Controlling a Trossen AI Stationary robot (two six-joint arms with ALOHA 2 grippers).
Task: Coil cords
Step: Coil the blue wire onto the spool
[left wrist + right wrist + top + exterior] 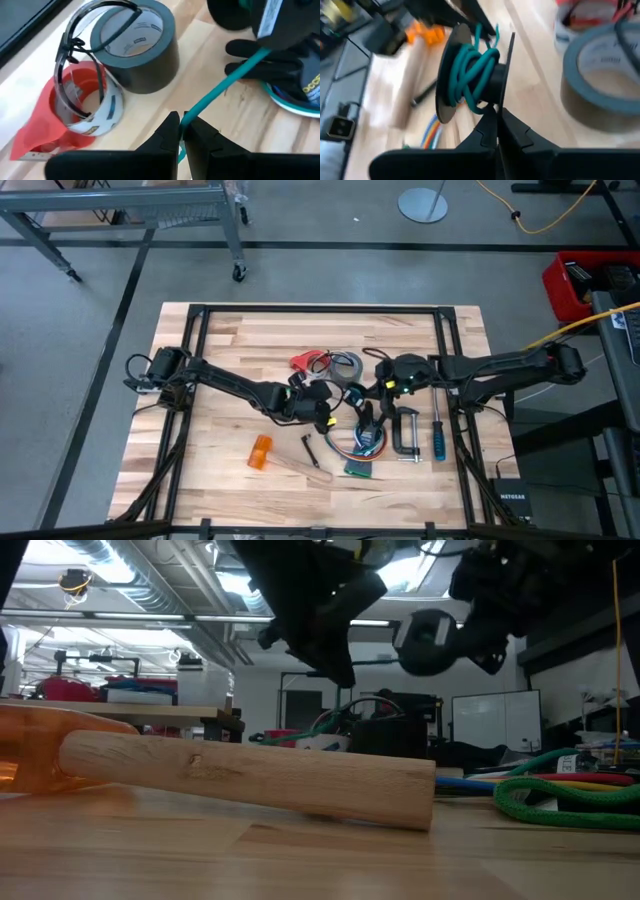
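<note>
the thin teal cord [235, 75] ran taut between the two hands, and that line was what the next move turned on. the left hand [181, 131] had its two dark fingers pinched together on the cord, well above the pale wooden surface [220, 350] just beside the grey tape roll [137, 42]. from that pinch the cord's long axis climbed away toward the right hand [496, 131], which sat close by at mid-surface. the right hand's fingers were clamped together on the rim of a black round spool [451, 75], held on edge, with several teal turns already wound on its hub.

judging by this, the winding was partly done, with slack still to take up. the left hand was the nearer one to the loose run and seemed placed to feed it, while the right turned or steadied the spool.
</note>
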